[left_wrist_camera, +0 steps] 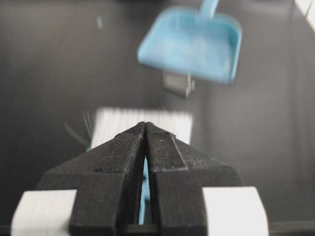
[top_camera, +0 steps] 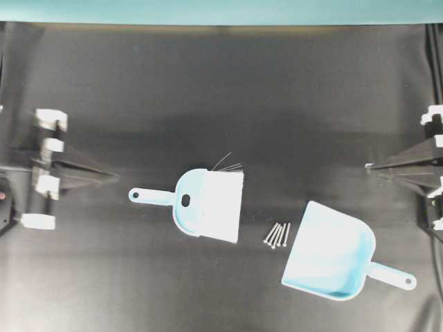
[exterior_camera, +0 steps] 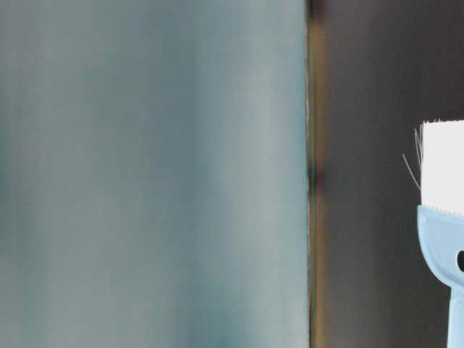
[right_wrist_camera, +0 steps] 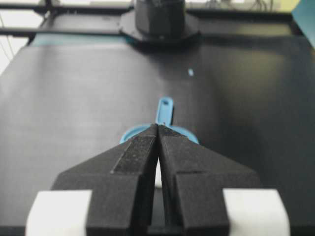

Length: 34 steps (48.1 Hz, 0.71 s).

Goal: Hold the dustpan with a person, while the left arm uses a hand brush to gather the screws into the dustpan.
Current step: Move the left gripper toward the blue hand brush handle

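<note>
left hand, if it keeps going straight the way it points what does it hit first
Probably the hand brush. The shut left hand points right across the mat, and the brush's handle end lies nearest ahead, slightly off the line in the overhead view. The left wrist view shows the brush just past the tips, before the screws and dustpan.

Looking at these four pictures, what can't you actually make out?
- Hand brush: cut off by the right edge in the table-level view; in the right wrist view the shut right end effector covers most of it.
- Screws: a blurred grey patch in the left wrist view, uncountable.
- Dustpan: absent from the table-level view.
- No person's hand appears anywhere.
</note>
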Each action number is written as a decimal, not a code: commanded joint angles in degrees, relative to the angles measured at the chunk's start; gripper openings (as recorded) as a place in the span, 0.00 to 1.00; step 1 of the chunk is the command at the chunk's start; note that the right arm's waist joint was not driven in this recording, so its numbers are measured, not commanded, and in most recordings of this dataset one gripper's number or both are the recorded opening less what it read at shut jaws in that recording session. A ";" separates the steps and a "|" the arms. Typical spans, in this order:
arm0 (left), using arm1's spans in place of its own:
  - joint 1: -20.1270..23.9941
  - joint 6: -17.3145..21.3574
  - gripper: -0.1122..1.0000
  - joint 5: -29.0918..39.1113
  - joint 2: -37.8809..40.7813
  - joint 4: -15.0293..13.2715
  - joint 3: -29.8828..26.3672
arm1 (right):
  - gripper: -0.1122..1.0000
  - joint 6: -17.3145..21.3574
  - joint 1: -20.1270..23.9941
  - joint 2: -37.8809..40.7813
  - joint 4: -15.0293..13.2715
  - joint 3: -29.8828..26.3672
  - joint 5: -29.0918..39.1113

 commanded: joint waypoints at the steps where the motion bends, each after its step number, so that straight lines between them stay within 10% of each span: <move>1: 0.44 0.97 0.10 -3.16 3.96 0.18 -0.35 | 0.10 -0.35 0.00 -1.58 0.00 0.26 2.46; 10: 1.76 1.49 0.15 -14.94 9.84 0.18 2.81 | 0.10 0.97 0.00 -4.66 0.09 1.93 6.33; 25: 1.58 0.44 0.87 -29.18 25.14 0.18 5.19 | 0.10 1.93 0.00 -8.35 0.09 2.64 6.94; 34: 2.55 0.35 0.83 -39.90 37.71 0.26 4.75 | 0.10 2.02 0.00 -10.28 0.09 3.43 7.12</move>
